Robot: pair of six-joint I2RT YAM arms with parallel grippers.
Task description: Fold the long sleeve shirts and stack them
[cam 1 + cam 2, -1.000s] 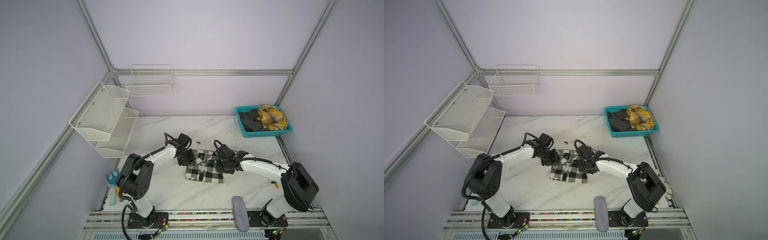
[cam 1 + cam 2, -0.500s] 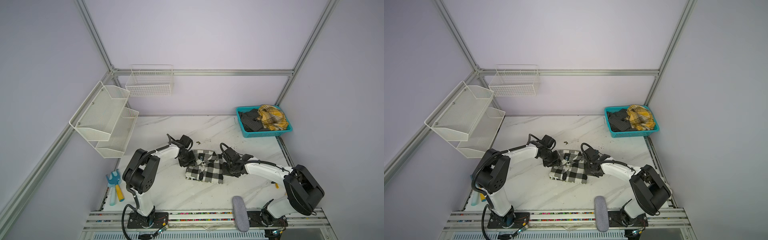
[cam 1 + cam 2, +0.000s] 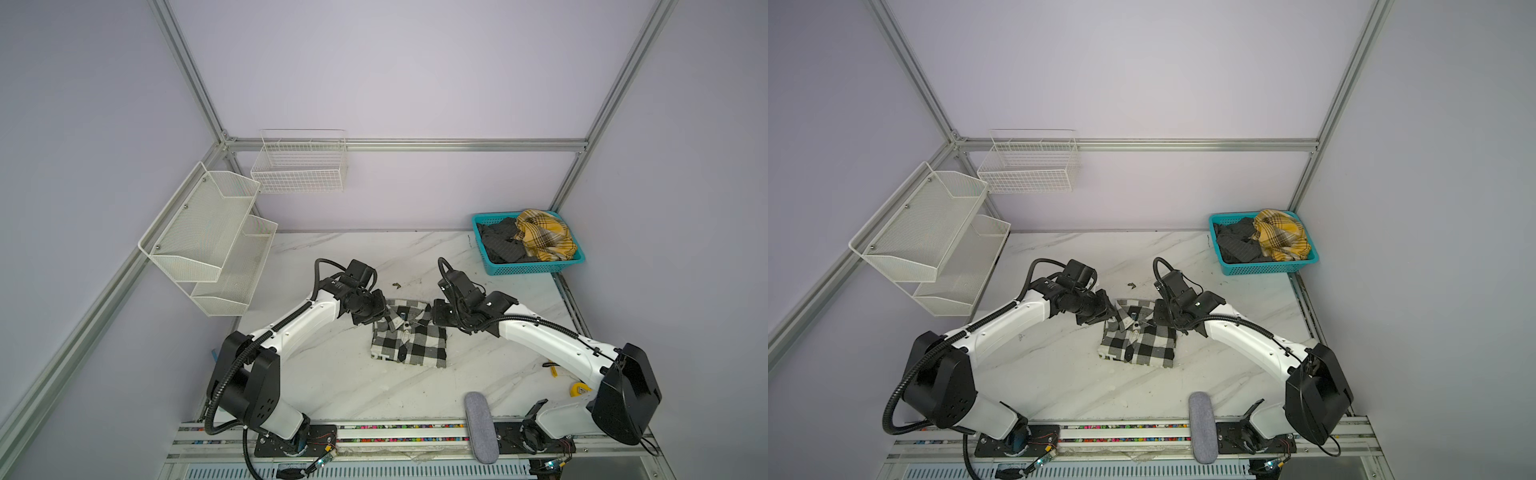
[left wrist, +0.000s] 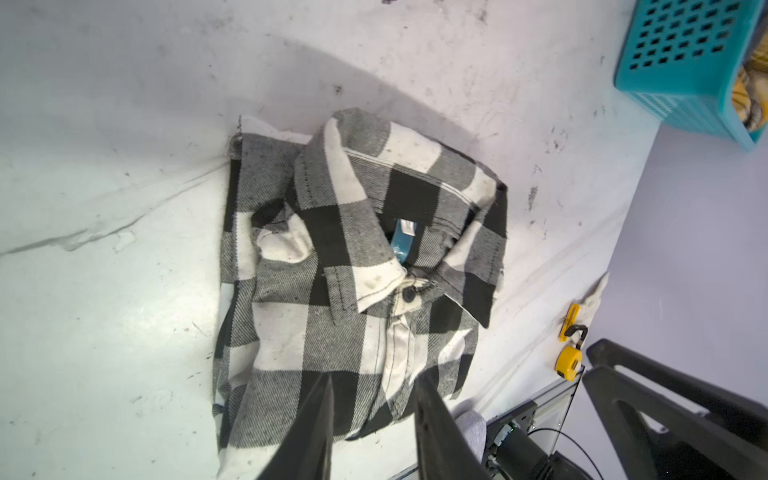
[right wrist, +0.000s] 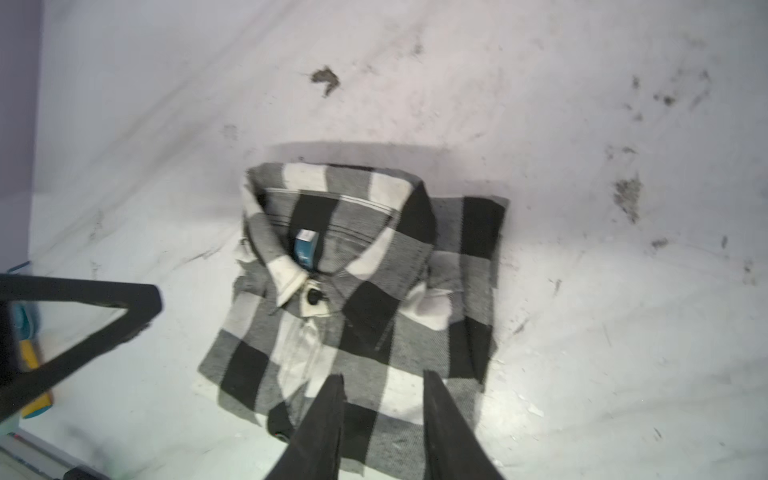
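The left fingers (image 4: 311,432) stand spread with nothing between them, and the right fingers (image 5: 320,428) are parted and empty in the same way. Both pairs hover at opposite sides of the checked shirt (image 3: 409,338), and appear to be clear of the cloth.

The shirt lies folded into a compact, roughly square packet in the middle of the counter (image 3: 332,374), collar up and top button fastened. Its fabric is a woven twill in large black, grey and white squares, slightly grubby, with a blue neck label. It is likely light, soft and limp, and only the collar and button placket offer some stiffness.

A pinch on the top layer alone would probably peel the fold open. A better hold would be at the two side edges, gripping through every layer at once. The counter is smooth, marble-patterned and smudged, so the packet should slide easily.

Well apart at the far right corner, a teal perforated plastic basket (image 3: 536,270) holds a crumpled yellow plaid shirt (image 3: 544,235) and a dark grey shirt (image 3: 498,245).
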